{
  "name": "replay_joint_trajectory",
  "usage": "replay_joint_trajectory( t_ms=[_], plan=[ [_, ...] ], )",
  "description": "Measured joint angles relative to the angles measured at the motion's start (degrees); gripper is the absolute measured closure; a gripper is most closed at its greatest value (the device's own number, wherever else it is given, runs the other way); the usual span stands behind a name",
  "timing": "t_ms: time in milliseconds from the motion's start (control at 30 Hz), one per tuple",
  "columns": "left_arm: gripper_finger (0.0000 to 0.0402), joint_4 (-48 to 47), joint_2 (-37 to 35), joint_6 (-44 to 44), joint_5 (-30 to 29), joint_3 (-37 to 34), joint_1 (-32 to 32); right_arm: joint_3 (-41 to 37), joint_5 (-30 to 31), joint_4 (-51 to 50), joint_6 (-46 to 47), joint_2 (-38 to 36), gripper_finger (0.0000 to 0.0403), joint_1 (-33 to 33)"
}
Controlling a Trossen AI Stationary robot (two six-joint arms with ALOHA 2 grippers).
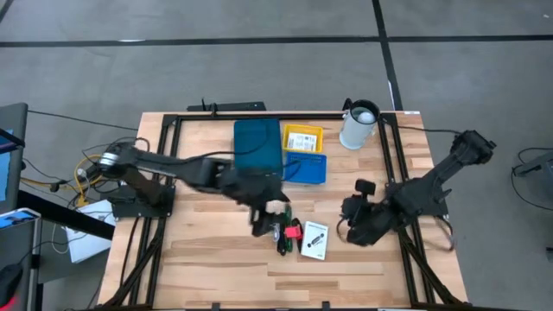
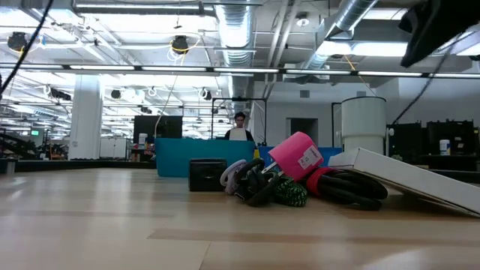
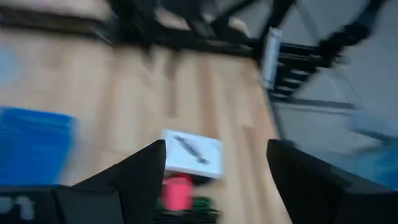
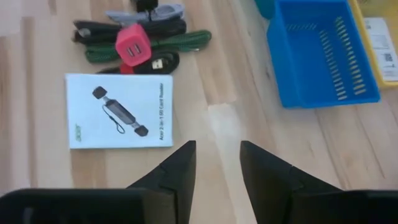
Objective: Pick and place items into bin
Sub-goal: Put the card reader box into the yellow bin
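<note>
Left gripper spread wide, empty, above the red piece and card; right gripper partly parted, empty, beside the card

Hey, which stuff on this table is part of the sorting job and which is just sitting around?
Part of the job:
- white printed card
- red piece
- green cable and black cable
- teal tray, yellow tray, bright blue tray
- left gripper, over the pile

Just lying about:
- white jug
</note>
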Motion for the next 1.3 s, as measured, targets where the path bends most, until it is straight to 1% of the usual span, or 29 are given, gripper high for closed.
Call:
replay_joint_trajectory(
  t_ms=[100, 167, 267, 367, 467, 567, 700, 833, 967, 1067, 1167, 1300],
  plan=[
    [0.0133, -0.1, -4.6, 2.3, -12.9, -1.2, -4.6, -0.1, 2.0, 2.0, 2.8, 5.7, 0.0287, 1.2],
    [0.0133, -0.1, -7.3, 2.6, -18.6, -2.5, -6.9, -0.1, 2.6, 2.7, 5.3, 10.0, 0.029, 1.4],
    [0.0133, -0.7, -11.0, 2.4, -23.4, -4.9, -9.2, -0.1, 2.3, 4.1, 9.1, 16.2, 0.0297, 1.4],
    [0.0133, -3.9, -14.4, 0.2, -27.0, -6.7, -10.2, 0.2, 1.3, 6.6, 12.2, 21.9, 0.0304, 1.5],
    [0.0133, -6.5, -18.0, -2.0, -30.6, -9.1, -11.2, 2.8, 1.1, 7.8, 15.9, 26.7, 0.0307, 1.5],
    [0.0133, -7.8, -21.6, -4.5, -32.3, -11.4, -11.7, 7.6, 1.1, 7.6, 18.3, 30.3, 0.03, 1.5],
    [0.0133, -8.3, -25.6, -5.2, -32.8, -14.0, -11.8, 15.1, 1.0, 7.5, 18.4, 33.8, 0.0269, 1.5],
    [0.0133, -10.8, -27.8, -5.3, -32.8, -14.3, -11.8, 21.3, 0.1, 7.5, 18.2, 37.2, 0.0213, 2.0],
    [0.0133, -13.5, -28.7, -5.4, -32.8, -14.3, -11.8, 25.2, -3.3, 7.4, 20.5, 40.6, 0.0149, 2.7],
    [0.0133, -14.7, -28.9, -6.7, -32.2, -14.3, -11.8, 27.5, -6.0, 6.7, 23.3, 43.3, 0.0116, 3.4],
    [0.0133, -15.4, -28.9, -7.7, -31.2, -14.3, -11.8, 29.4, -6.8, 5.0, 25.9, 45.6, 0.0104, 4.2],
    [0.0133, -15.4, -28.9, -8.8, -29.1, -14.3, -11.8, 32.0, -6.7, -0.4, 28.3, 48.0, 0.0107, 5.2]
  ],
)
